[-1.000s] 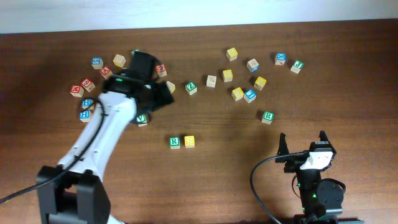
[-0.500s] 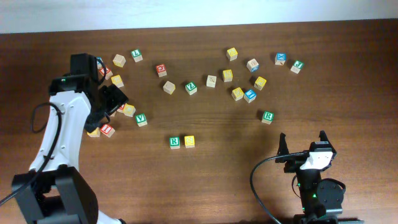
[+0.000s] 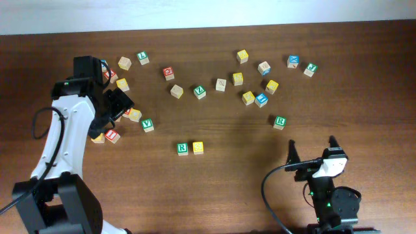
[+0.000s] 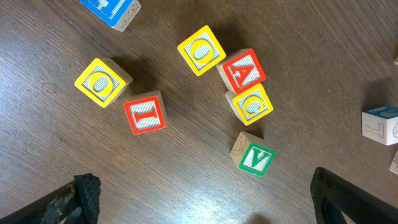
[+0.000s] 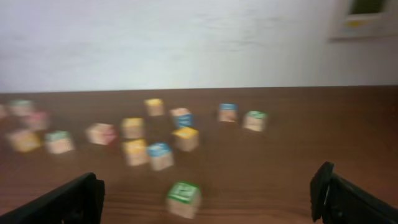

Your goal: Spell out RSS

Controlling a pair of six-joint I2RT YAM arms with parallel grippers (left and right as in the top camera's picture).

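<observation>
Your left end effector (image 4: 205, 196), fingers spread wide and empty, hangs over a cluster (image 4: 244, 69) by the surface's (image 3: 227, 188) left edge whose yellow faces read O, O and C or G, so skip them. The green R cube (image 3: 182, 149) and a yellow cube (image 3: 197, 147) sit side by side toward the near edge. Hunt the missing S among the yellow cubes (image 3: 272, 86) nearer the far right corner.

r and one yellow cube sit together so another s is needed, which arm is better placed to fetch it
Probably right. Under the left fingers the yellow cubes read O, O and C or G, no S. More yellow cubes lie nearer the open, free right fingers, letters unreadable.
</observation>
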